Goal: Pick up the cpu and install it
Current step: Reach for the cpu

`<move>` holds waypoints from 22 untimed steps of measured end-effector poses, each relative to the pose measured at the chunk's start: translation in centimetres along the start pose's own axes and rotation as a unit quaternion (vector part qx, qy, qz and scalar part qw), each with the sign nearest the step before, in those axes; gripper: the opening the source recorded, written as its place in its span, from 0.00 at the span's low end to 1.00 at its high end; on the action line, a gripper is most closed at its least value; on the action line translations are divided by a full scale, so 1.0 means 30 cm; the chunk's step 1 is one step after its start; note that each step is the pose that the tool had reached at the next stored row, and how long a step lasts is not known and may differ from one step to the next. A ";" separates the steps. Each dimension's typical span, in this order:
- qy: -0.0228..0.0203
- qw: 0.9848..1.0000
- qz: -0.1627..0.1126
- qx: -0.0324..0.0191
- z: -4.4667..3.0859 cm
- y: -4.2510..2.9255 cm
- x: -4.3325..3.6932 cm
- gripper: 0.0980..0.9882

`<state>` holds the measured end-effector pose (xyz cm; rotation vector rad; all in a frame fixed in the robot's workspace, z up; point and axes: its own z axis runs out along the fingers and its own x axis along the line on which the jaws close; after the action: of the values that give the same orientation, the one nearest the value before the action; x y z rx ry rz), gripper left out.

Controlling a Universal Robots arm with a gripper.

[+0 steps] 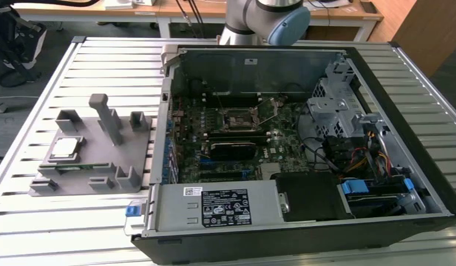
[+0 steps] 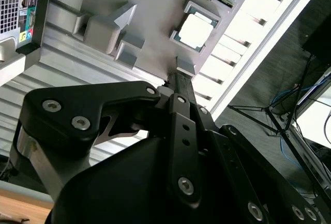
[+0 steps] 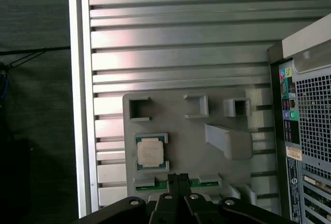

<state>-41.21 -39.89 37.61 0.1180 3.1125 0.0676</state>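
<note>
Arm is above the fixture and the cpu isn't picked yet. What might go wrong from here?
1. In the first wrist view, the gripper lines up with the green strip rather than the cpu. A descent from here would probably miss the chip.
2. Its jaws look shut and narrower than the chip, so they might press on its top.
3. The upright posts stand near the chip, and the socket lies deep inside the case. Either could snag the arm.

Bright even light, blown-out glare on the slatted table (image 2: 232,63), soft shadows inside the case (image 1: 257,72).
</note>
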 end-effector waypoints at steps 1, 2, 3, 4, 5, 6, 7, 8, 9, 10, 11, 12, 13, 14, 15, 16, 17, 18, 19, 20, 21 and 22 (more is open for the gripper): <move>0.000 1.000 0.000 0.000 0.000 0.000 0.003 0.01; 0.000 1.000 0.000 0.000 0.001 -0.001 0.005 0.01; 0.000 1.000 0.000 0.000 0.001 -0.001 0.008 0.01; 0.000 1.000 0.000 0.000 0.001 -0.001 0.011 0.01; 0.000 1.000 0.000 0.000 0.001 -0.001 0.014 0.01; 0.000 1.000 0.000 0.000 0.002 -0.001 0.017 0.01; 0.000 1.000 0.000 0.000 0.002 -0.002 0.020 0.01; 0.000 1.000 0.000 0.000 0.002 -0.002 0.022 0.01; 0.000 1.000 0.000 0.000 0.002 -0.002 0.025 0.01; 0.000 1.000 0.000 0.000 0.003 -0.002 0.028 0.01; 0.000 1.000 0.000 0.000 0.003 -0.003 0.031 0.01; 0.000 1.000 0.000 0.000 0.003 -0.003 0.034 0.01; 0.000 1.000 0.000 0.000 0.004 -0.003 0.037 0.01; 0.000 1.000 0.000 0.000 0.004 -0.003 0.041 0.01; 0.000 1.000 0.000 0.000 0.004 -0.004 0.043 0.01; 0.000 1.000 0.000 0.000 0.004 -0.004 0.046 0.01; 0.000 1.000 0.000 0.000 0.005 -0.004 0.049 0.01; 0.000 1.000 0.000 0.000 0.005 -0.004 0.053 0.01; 0.000 1.000 0.000 0.000 0.005 -0.005 0.056 0.01; 0.000 1.000 0.000 0.000 0.005 -0.005 0.059 0.01; 0.000 1.000 0.000 0.000 0.005 -0.005 0.062 0.01; 0.000 1.000 0.000 0.000 0.006 -0.005 0.065 0.01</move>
<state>-43.15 -39.89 37.38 0.1180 3.1125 0.0676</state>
